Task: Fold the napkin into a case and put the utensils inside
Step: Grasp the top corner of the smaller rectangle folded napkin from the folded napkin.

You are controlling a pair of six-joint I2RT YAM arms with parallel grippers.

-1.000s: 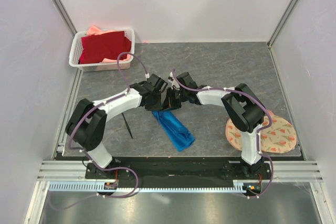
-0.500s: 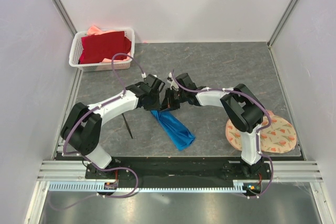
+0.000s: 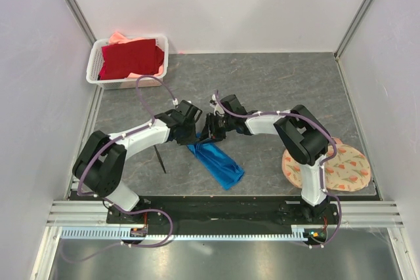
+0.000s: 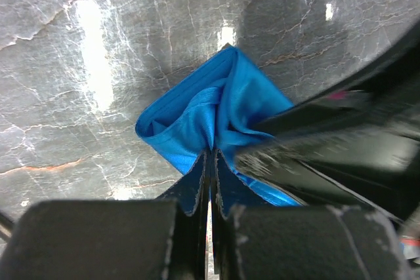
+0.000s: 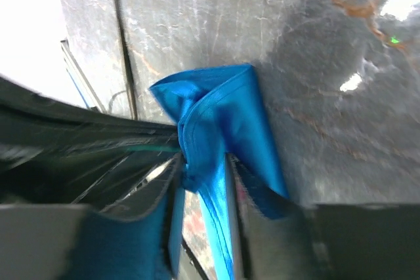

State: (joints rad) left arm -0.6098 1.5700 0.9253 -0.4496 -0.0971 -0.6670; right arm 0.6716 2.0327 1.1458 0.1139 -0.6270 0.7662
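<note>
Two claws, one blue napkin (image 3: 218, 162).
From above, the bright napkin lies folded long and thin on the grey table (image 3: 282, 83), and the left claw (image 3: 195, 138) and right claw (image 3: 209, 133) meet at its far end. The left claw's camera shows its fingers (image 4: 187, 191) pinched tight on a shiny, bunched fold. The right claw's camera shows cloth between fingers held a little apart; I cannot tell if they squeeze it.

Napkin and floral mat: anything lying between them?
Bare tabletop only, in the top external view; the napkin and floral mat lie apart.
</note>
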